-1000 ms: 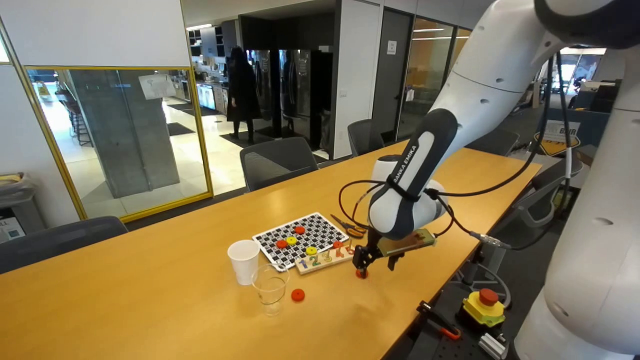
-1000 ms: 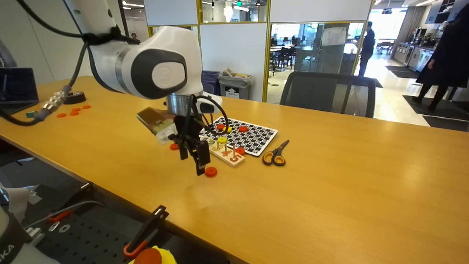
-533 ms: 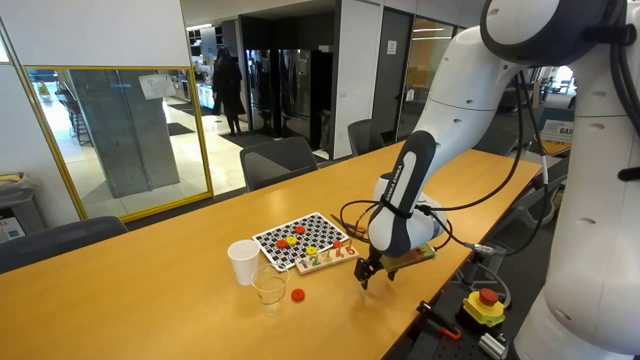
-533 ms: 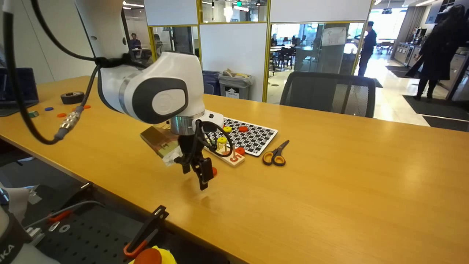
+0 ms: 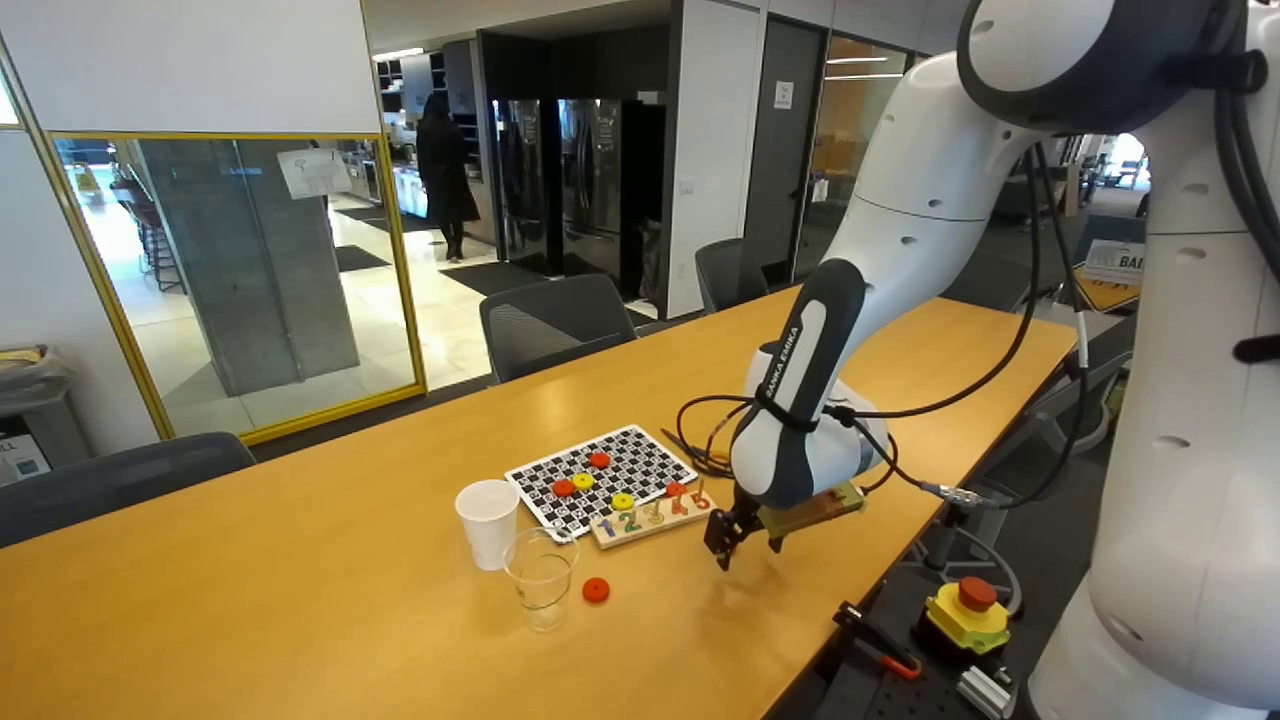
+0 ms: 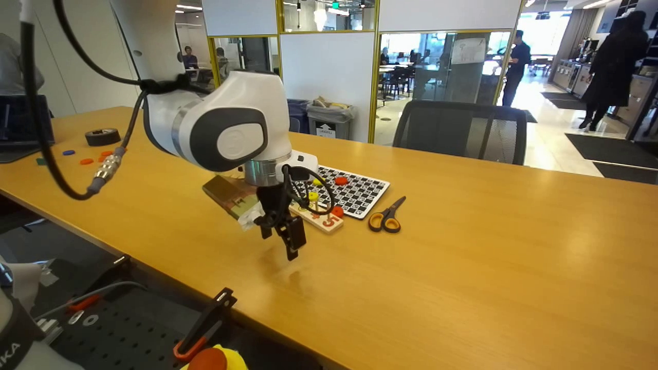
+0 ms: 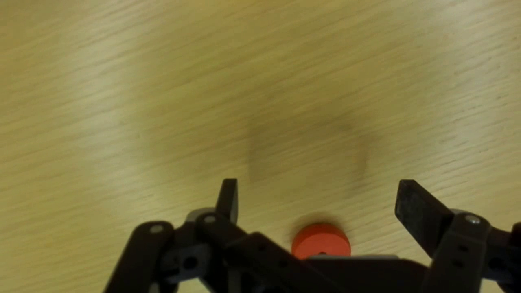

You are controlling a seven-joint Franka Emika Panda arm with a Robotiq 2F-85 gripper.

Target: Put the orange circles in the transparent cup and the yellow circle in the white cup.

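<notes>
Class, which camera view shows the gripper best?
The wrist view: the gripper is close up there, both fingers wide apart, though the bottom edge crops it. Both exterior views show it smaller, the gap harder to judge.

Table [image 5: 320, 600] and checkered board [image 5: 645, 462] were shared by both exterior views, shot obliquely from above; wrist view was aimed down at table, close.

Scissors [image 6: 388, 211] lie just beside the checkered board [image 5: 635, 465] on the tabletop [image 6: 488, 288], the numbered wooden strip [image 5: 655, 525] running along its edge; there's black tape [image 6: 103, 140] near the laptop [image 6: 13, 121], and in the background stands a figure in black [image 5: 446, 180]!
</notes>
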